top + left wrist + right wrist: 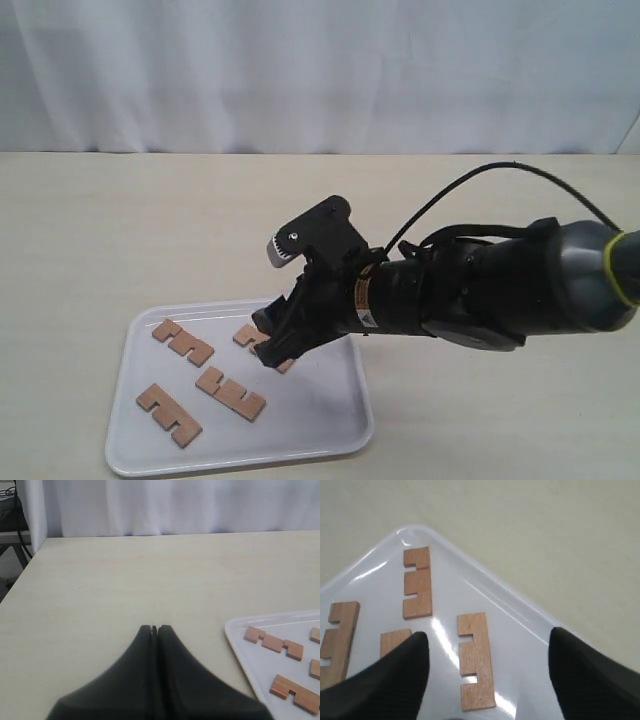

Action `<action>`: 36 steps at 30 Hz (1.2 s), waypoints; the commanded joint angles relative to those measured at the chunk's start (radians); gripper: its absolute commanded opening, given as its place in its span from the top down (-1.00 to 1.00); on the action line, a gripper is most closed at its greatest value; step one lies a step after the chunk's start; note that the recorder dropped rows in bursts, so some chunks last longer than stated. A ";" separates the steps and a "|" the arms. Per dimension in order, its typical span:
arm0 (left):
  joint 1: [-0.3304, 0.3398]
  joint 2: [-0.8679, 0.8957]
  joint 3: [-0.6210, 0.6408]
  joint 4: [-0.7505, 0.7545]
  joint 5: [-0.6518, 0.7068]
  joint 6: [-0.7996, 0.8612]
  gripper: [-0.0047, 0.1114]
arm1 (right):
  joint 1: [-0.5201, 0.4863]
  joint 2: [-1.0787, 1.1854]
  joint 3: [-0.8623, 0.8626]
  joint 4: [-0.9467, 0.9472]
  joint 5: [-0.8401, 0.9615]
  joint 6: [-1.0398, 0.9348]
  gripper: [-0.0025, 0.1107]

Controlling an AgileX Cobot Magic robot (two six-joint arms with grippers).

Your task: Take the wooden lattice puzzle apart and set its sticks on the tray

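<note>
Beige tabletop (100, 230), white curtain (300, 70) behind. Item: tray (330, 430), white, holding four sticks (231, 393), flat, none interlocked. Right gripper (485, 680): fingers (395, 680) spread wide, clamping nothing. Between and beneath them the nearest stick (476, 660) lies loose, long axis running along the fingers, notches facing one finger. Left gripper (155, 630): fingers together, tray off to one side. Likely next: lift clear
</note>
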 commanded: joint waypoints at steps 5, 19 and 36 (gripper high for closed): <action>0.001 -0.001 0.002 0.003 -0.009 0.001 0.92 | 0.001 -0.032 0.001 0.001 0.118 0.014 0.88; 0.001 -0.001 0.002 0.003 -0.009 0.001 0.92 | -0.208 -0.032 -0.491 0.407 1.111 -0.349 0.88; 0.001 -0.001 0.002 0.003 -0.009 0.001 0.92 | -0.488 -0.674 0.158 0.546 0.641 -0.397 0.88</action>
